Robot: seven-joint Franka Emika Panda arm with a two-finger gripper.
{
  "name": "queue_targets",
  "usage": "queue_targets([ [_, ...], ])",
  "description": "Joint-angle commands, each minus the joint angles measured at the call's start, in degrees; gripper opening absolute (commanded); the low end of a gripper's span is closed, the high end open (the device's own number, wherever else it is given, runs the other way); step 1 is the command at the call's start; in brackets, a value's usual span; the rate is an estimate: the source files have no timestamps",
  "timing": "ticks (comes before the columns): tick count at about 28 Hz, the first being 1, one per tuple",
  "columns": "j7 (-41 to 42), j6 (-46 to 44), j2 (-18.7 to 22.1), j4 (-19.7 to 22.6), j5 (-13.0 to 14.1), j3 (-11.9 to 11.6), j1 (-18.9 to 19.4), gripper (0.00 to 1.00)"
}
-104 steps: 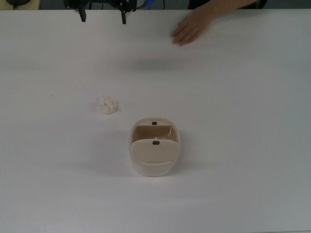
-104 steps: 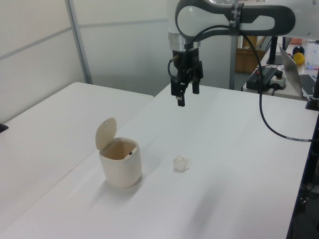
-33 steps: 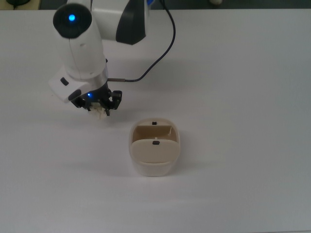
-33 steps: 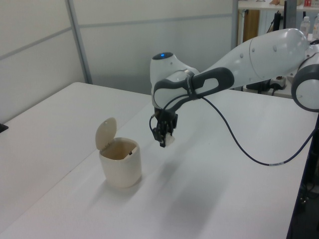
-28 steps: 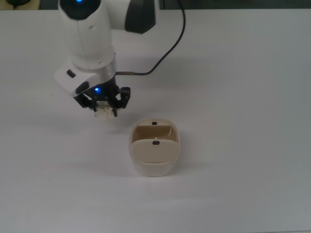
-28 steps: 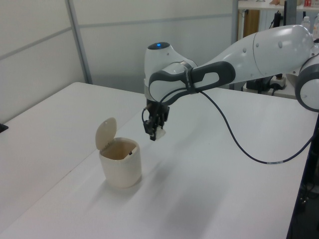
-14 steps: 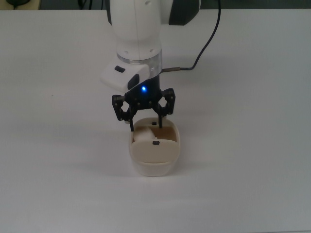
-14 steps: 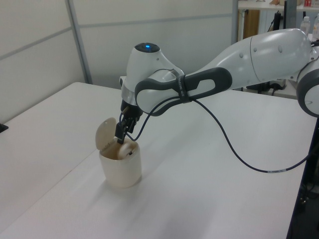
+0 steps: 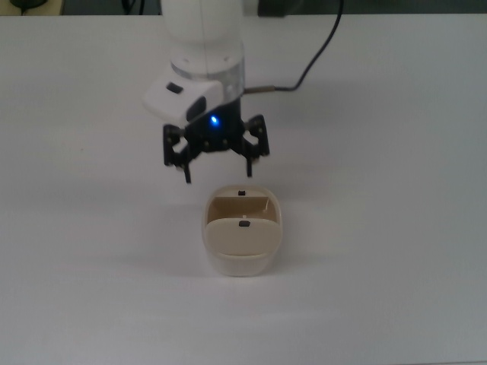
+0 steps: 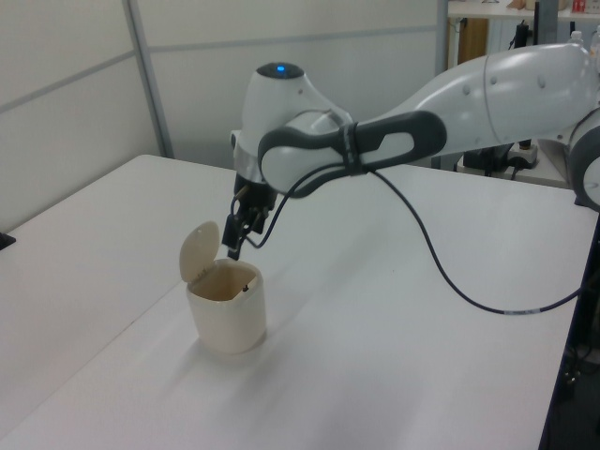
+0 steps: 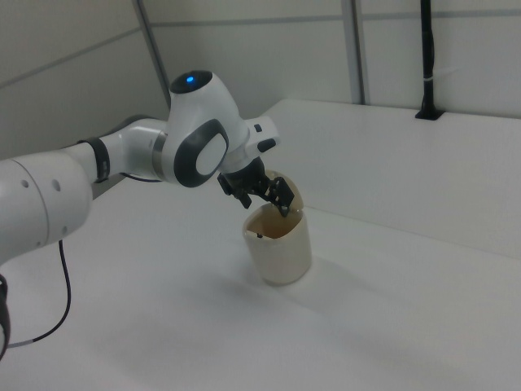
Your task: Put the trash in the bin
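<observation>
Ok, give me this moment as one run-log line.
gripper: open, empty, above bin's far rim in top view | bin: flap up | trash: not visible on table

Cream-beige bin (image 9: 242, 255), dark marks; white arm (image 10: 487, 89); black gripper (image 9: 218, 172); white table (image 9: 396, 190).

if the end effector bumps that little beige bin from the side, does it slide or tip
The bin looks like thin, light plastic, so a low nudge would probably slide it across the smooth white table. It stands taller than wide with its flap lid raised, so a push near the rim may tip it. The end effector hangs open just above.
</observation>
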State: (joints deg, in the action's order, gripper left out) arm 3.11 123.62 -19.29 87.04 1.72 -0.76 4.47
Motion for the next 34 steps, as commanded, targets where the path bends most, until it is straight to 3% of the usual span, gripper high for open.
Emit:
queue_targets([
  [1, 0.6, -10.0, 4.9, 0.4, -0.1, -2.2, -0.3, 1.00],
  [10, 1.0, -26.0, 13.1, 0.3, -1.3, -7.3, -0.3, 1.00],
  [19, 2.9, -31.2, 18.8, 3.0, -3.8, -7.3, -0.3, 1.00],
  [22, 4.1, -31.2, 18.9, 4.1, -4.8, -7.2, -0.3, 1.00],
  [34, 3.8, -31.4, 19.0, 3.9, -4.4, -7.4, -0.3, 1.00],
])
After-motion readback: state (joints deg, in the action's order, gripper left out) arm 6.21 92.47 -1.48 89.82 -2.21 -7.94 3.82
